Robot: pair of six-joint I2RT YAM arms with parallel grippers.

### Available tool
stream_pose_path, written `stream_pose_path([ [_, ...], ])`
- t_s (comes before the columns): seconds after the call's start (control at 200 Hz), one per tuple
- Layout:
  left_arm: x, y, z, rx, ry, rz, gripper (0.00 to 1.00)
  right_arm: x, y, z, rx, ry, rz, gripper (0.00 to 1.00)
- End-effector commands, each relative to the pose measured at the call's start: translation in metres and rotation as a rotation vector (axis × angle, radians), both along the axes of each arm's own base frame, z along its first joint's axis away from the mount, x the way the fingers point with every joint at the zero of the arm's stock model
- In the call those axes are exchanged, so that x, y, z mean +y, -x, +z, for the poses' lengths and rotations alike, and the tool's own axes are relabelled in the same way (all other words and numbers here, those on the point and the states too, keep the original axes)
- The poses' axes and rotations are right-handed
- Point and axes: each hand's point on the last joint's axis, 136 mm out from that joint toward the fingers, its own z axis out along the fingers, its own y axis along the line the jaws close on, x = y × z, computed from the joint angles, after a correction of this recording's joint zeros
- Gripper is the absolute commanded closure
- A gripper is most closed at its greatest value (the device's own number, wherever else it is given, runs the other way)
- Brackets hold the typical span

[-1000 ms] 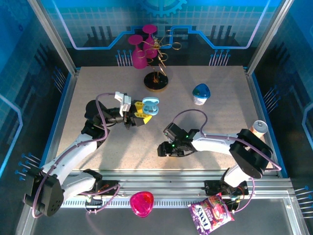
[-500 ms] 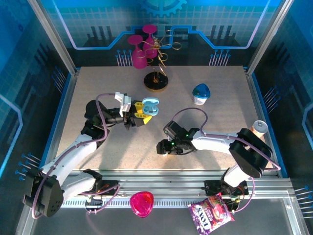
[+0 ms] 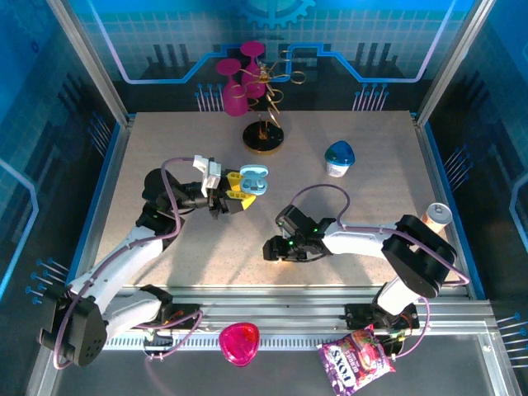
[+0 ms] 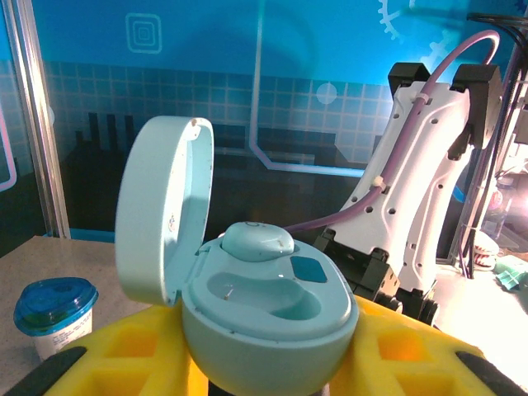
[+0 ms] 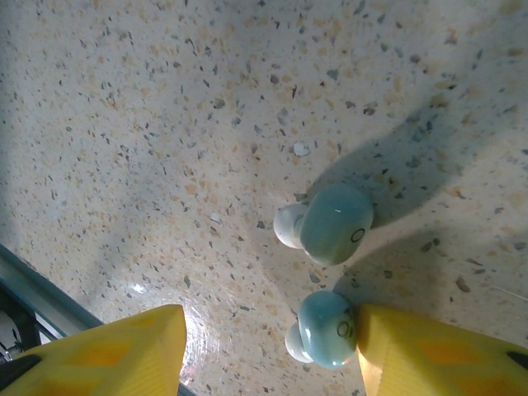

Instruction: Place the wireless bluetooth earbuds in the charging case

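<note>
**Earbud insertion: one in the case, two loose, pick not yet made**

Top external: The left end effector is clenched on the charging case and holds it off the tabletop, left of centre, lid open. The right end effector is down low on the near middle of the tabletop, well apart from the case. I cannot make out the earbuds themselves from up here; they are too small.

Left wrist: The case sits clamped between the yellow fingers, and its lid stands up on the left. One seated earbud rests at the back of the tray. The socket in front of it looks empty. I take the case as half filled.

Right wrist: Two earbuds lie on the speckled tabletop, close together. The far earbud lies clear of the fingers. The near earbud lies between the jaws and touches the right-hand yellow finger. The other finger is well apart from it, so the right end effector is released, with nothing gripped.

Status, my judgement: One insertion is done. The step in hand is closing on the near earbud. After that comes carrying it over to the held case and seating it in the empty socket. The far earbud has no free socket that I can see in this case.
</note>
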Motion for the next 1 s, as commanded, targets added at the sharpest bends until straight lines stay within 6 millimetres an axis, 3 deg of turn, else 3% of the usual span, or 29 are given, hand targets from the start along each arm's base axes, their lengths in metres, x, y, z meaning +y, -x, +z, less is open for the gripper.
stream_pose_path([
  [0.0, 0.0035, 0.0041, 0.0067, -0.047, 0.006, 0.013, 0.74, -0.0023, 0.0011, -0.0080, 0.028, -0.003, -0.015, 0.43],
  [0.195, 0.0033, 0.0037, 0.0068, -0.048, 0.006, 0.014, 0.74, 0.0017, 0.0013, -0.0051, 0.024, -0.031, -0.009, 0.44],
  [0.54, 0.0032, 0.0033, 0.0062, -0.047, 0.005, 0.014, 0.73, 0.0016, 0.0019, -0.0090, 0.035, -0.027, -0.010, 0.58],
  [0.991, 0.0036, 0.0044, 0.0054, -0.046, 0.003, 0.015, 0.74, 0.0033, 0.0043, -0.0032, 0.040, -0.045, -0.003, 0.60],
])
